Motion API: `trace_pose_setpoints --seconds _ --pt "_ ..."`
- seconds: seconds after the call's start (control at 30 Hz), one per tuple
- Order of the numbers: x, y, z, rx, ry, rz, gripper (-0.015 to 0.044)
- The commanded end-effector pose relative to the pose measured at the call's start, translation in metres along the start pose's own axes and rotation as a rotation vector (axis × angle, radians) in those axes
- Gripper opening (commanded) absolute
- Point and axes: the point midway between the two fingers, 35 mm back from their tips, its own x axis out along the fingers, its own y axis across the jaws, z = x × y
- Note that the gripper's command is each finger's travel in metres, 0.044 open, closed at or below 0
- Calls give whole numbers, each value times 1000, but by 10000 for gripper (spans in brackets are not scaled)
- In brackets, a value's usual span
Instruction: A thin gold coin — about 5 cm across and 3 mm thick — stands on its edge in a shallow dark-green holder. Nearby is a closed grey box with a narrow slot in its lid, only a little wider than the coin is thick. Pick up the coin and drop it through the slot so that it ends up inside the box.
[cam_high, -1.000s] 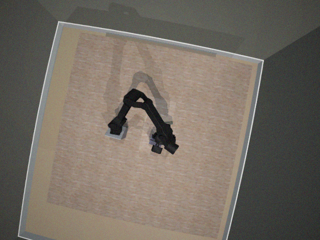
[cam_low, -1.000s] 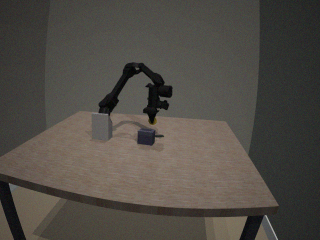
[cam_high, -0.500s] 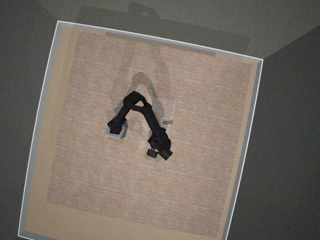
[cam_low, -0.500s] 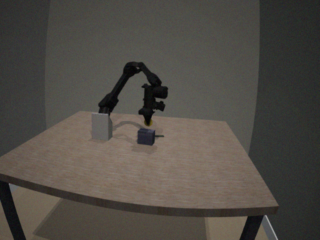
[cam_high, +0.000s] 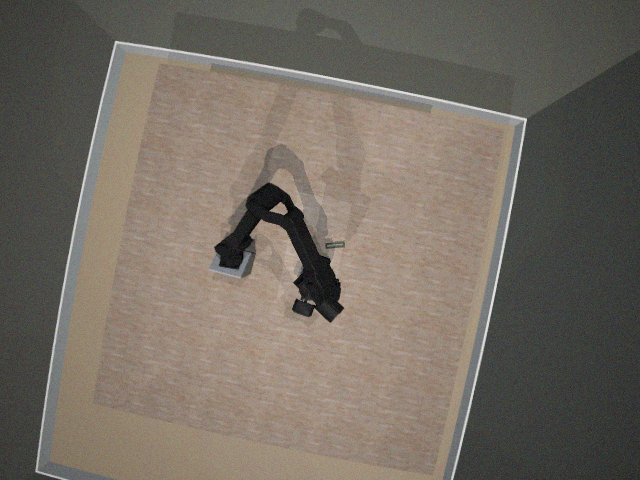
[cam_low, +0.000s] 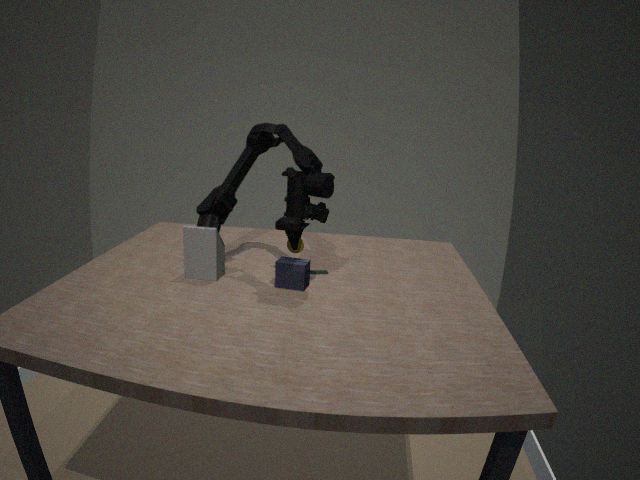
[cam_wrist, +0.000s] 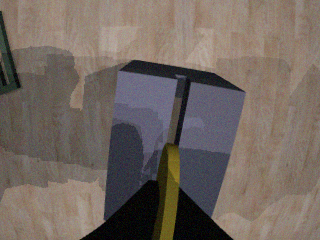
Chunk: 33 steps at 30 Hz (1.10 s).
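Note:
My gripper (cam_low: 295, 244) (cam_wrist: 160, 191) is shut on the gold coin (cam_wrist: 171, 170) (cam_low: 295, 251) and holds it upright on edge above the grey box (cam_low: 292, 273) (cam_wrist: 145, 92). In the wrist view the coin's front end overlaps the lower visible part of the slot (cam_wrist: 180, 112), and the coin's line is tilted only slightly from the slot's. In the exterior view a gap shows between the coin and the lid. In the top view the arm hides the box and the coin. The green holder (cam_high: 334, 244) (cam_low: 319, 271) (cam_wrist: 15, 80) stands empty beside the box.
The arm's pale grey base block (cam_high: 227, 271) (cam_low: 200, 253) stands to the left of the box in the exterior view. The wooden table (cam_high: 258, 372) (cam_low: 310, 351) carries everything. The arm arches over from its base to the box.

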Motion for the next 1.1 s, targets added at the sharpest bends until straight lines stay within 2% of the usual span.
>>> trace_pose_setpoints --seconds 0.0,1.07 --pt "0 -2 -1 1 -1 0 0" --pt "8 -4 -4 5 -4 2 0"
